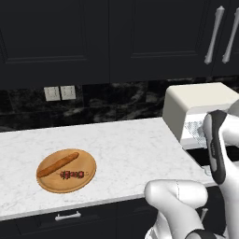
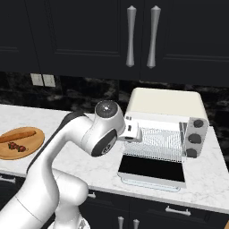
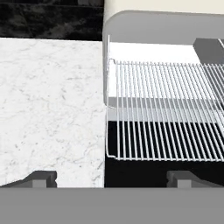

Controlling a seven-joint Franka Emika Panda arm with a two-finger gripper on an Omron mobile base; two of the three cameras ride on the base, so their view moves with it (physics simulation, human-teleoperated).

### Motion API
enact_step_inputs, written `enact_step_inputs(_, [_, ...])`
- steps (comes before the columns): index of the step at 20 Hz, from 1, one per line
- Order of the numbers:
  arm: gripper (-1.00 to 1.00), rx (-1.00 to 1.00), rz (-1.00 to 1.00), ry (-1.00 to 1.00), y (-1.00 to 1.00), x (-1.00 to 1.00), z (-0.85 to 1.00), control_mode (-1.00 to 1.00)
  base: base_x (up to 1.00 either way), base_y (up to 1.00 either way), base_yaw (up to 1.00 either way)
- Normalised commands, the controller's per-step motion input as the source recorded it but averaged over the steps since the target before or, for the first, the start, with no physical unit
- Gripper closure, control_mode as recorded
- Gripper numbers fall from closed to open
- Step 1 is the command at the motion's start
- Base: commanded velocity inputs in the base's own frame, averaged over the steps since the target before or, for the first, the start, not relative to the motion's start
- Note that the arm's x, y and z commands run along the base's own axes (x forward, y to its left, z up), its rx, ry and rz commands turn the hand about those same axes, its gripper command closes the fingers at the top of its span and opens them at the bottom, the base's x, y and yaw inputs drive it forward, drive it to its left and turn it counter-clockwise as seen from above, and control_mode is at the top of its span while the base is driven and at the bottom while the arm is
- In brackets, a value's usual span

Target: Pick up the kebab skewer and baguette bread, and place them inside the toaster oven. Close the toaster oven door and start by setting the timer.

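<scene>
Gripper wide open, empty, before toaster oven rack

In the left base view my own forearm covers the front of the toaster oven, so its rack and the toaster oven door lying open are mostly hidden, and the picture's right edge cuts the oven off. In the right base view my end effector hides part of the oven's left side. The chunks on the kebab skewer are too small to identify. In the hand view the wire rack runs off the right edge.
</scene>
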Motion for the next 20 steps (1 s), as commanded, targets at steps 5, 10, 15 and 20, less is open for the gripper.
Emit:
enact_step_inputs(5, [-1.0,0.0,-0.04,0.0,0.31,0.03,0.01,-1.0,0.0,0.0,0.0])
enact_step_inputs(10, [-1.0,0.0,-0.03,0.0,0.25,0.0,0.0,-1.0,0.0,0.0,0.0])
enact_step_inputs(15, [-1.0,0.0,-0.03,0.0,0.33,0.0,0.0,-1.0,0.0,0.0,0.0])
enact_step_inputs(20, [-1.0,0.0,-0.01,0.0,0.44,0.0,0.0,-1.0,0.0,0.0,0.0])
